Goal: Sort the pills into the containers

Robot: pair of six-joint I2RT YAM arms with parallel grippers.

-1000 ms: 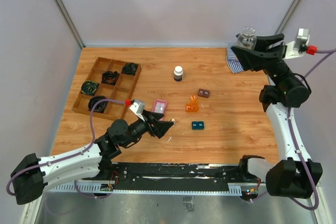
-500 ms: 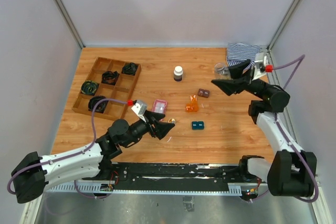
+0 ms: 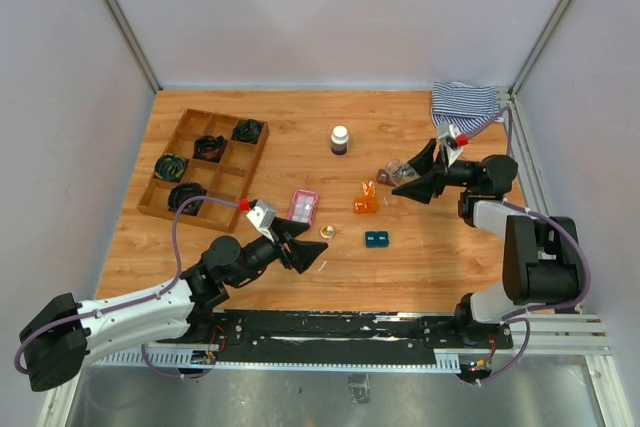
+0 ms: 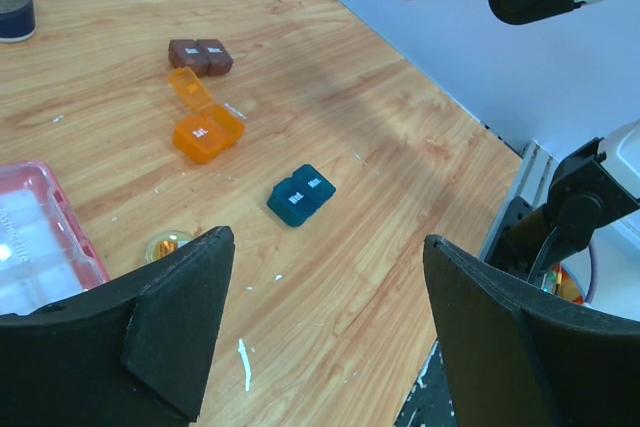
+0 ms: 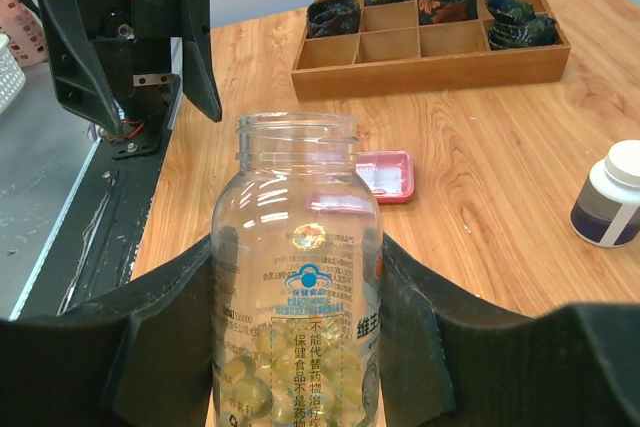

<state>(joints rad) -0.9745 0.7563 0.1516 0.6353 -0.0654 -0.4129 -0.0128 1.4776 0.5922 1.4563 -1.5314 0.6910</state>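
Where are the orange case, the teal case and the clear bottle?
orange case (image 4: 207, 134), left wrist view, labelled top
teal case (image 4: 301, 197), left wrist view, top face
clear bottle (image 5: 298, 247), right wrist view, front wall

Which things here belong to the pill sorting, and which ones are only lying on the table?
For the job: clear pill bottle, pink case, orange case, teal case, brown case.
Lying about: wooden tray with black coils, striped cloth, small white-capped bottle.

Tray (image 3: 238, 157) left; long case (image 3: 303, 205) right of it; bottle (image 3: 340, 139) behind case
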